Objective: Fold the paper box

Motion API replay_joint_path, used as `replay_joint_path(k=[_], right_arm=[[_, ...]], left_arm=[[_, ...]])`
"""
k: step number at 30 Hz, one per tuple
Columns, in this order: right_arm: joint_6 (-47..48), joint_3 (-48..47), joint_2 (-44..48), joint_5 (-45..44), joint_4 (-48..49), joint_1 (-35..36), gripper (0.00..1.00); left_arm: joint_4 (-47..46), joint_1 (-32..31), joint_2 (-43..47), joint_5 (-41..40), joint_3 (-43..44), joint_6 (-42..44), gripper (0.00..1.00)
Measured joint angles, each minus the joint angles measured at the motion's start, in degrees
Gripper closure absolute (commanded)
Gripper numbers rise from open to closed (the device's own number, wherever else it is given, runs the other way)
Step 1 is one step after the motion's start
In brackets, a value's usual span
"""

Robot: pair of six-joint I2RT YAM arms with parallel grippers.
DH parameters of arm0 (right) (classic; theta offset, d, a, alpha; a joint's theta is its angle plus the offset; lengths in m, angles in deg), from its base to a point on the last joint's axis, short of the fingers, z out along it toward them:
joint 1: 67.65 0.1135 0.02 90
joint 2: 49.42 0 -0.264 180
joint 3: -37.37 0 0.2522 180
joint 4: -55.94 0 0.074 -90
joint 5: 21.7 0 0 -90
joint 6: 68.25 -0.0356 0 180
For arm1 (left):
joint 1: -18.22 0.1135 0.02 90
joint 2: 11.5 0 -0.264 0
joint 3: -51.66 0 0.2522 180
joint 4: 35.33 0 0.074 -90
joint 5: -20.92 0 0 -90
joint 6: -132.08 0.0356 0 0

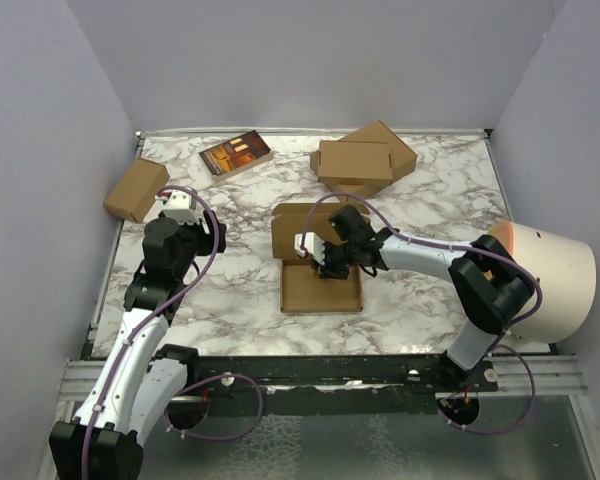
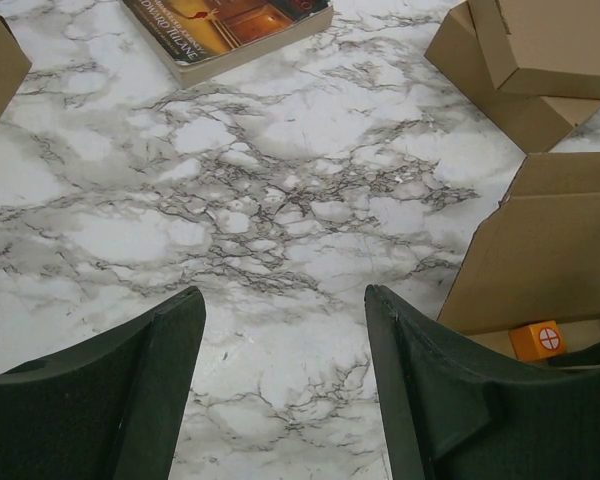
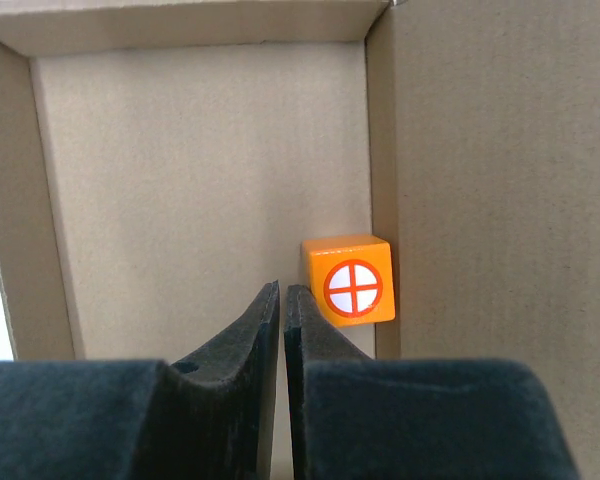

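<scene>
Paper box [image 1: 320, 292] lies half-folded on the table [image 1: 430, 205]. Inside it the right gripper [image 3: 282, 300] is pinched together, empty, just beside an orange cube [image 3: 348, 280]. Left of the box, the left gripper [image 2: 282, 298] gapes, holding nothing.

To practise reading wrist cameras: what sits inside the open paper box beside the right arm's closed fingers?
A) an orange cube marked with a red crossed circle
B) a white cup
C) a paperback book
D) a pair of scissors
A: the right wrist view shows the orange cube on the paper box floor, just right of the shut right fingers.
</scene>
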Motion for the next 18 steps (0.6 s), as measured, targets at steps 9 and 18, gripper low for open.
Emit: replay_joint_path(k=[9, 18], right_arm=[[-3.08, 0.70, 0.00, -0.79, 2.19, 0.00, 0.90], [1.40, -1.62, 5.81, 15.96, -7.61, -5.84, 0.78]], left_arm=[[-0.17, 0.33, 0.00, 0.11, 0.00, -0.02, 0.32], [-1.55, 1.03, -0.02, 3.76, -0.63, -1.51, 0.33]])
